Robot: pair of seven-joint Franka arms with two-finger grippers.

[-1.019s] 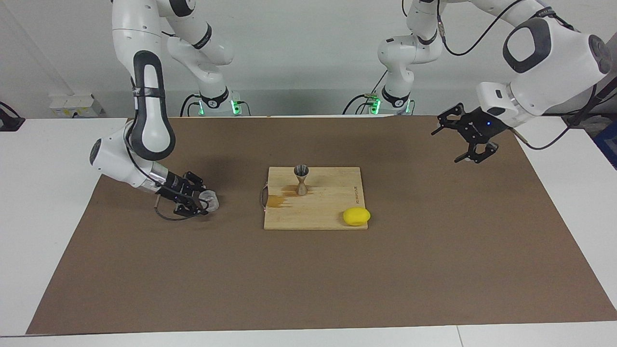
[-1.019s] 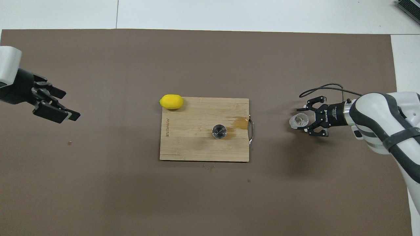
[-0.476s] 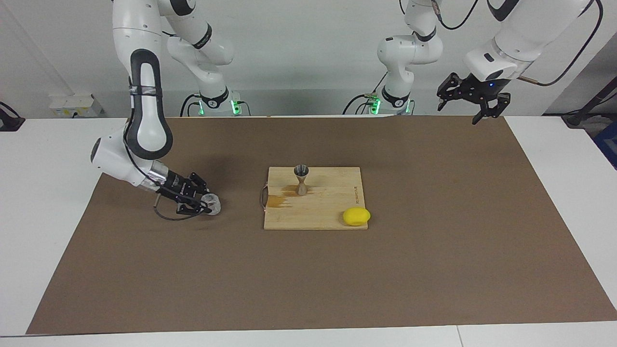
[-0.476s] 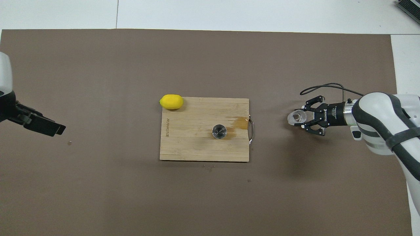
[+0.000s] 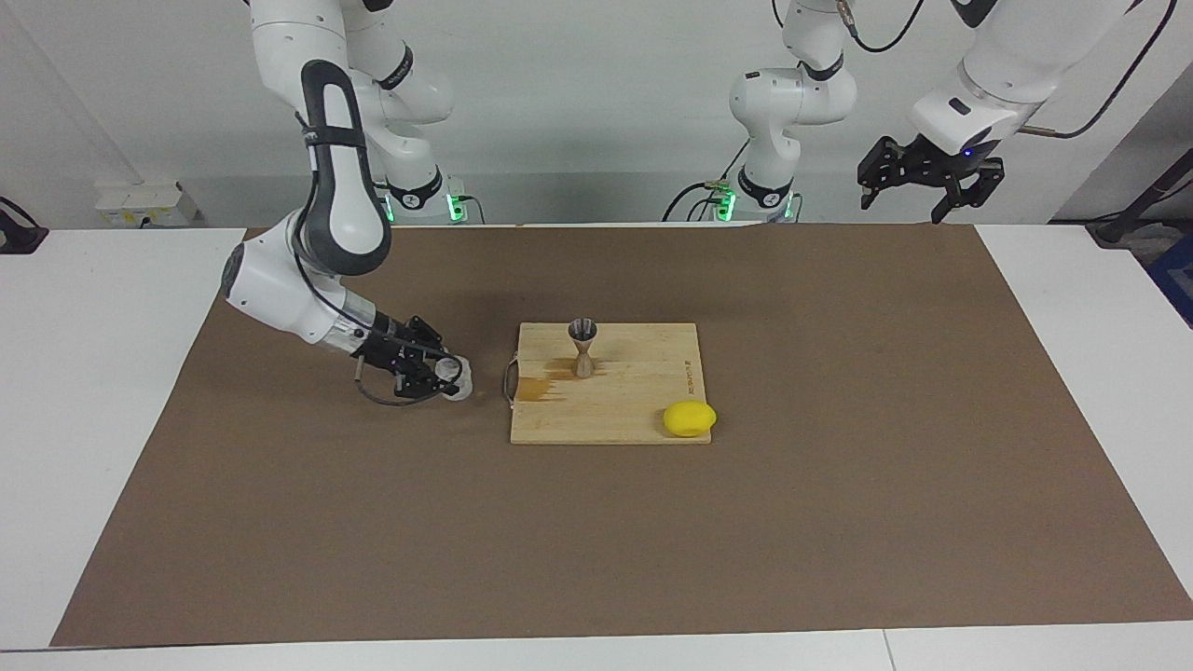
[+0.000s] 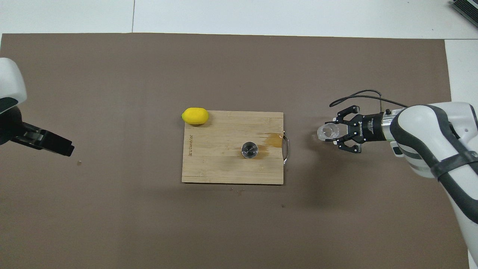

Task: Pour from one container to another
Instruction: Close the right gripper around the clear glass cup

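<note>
The clear glass cup (image 5: 454,376) is held in my right gripper (image 5: 444,373), low over the brown mat beside the handle end of the cutting board (image 5: 643,410). From overhead the cup (image 6: 327,132) shows its open mouth at the tips of the right gripper (image 6: 333,131). The grey metal jigger (image 5: 582,347) stands upright on the board, toward the edge nearer the robots; it also shows in the overhead view (image 6: 249,149). My left gripper (image 5: 929,186) is open and empty, raised high over the left arm's end of the table; it also shows in the overhead view (image 6: 56,142).
A yellow lemon (image 5: 690,418) lies at the board's corner farthest from the robots, toward the left arm's end; it also shows in the overhead view (image 6: 195,116). A brownish wet stain (image 6: 274,140) marks the board (image 6: 224,168) between the jigger and its metal handle (image 6: 286,149).
My right gripper has carried the glass cup along the mat toward the cutting board. My left gripper has risen and drawn back toward its base.
</note>
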